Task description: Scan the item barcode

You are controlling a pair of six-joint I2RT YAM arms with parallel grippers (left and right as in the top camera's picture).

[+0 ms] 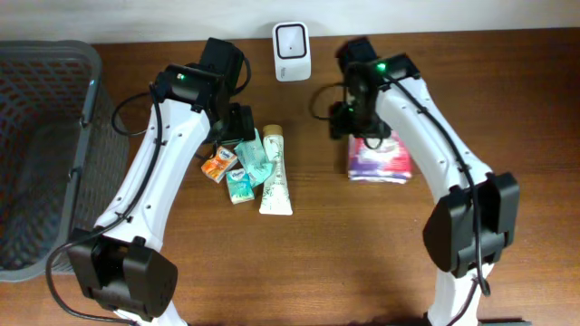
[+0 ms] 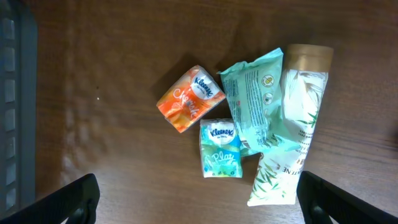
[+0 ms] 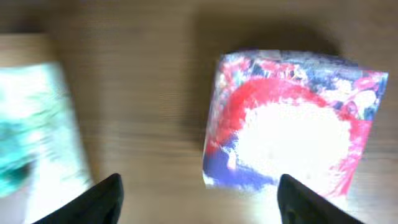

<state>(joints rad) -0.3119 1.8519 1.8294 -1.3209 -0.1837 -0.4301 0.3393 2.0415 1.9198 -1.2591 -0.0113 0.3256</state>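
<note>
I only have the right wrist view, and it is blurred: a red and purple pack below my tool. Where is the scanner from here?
Observer: A white device, probably the scanner, stands at the table's far edge, beyond the pack and toward the left arm's side.
Operator: What is the left tool doing?
Observer: The left tool hangs open above four items: an orange tissue pack, a teal tissue pack, a wipes pouch and a tube.
Operator: Anything else nearby?
Observer: A dark basket sits at the table's left end.
</note>
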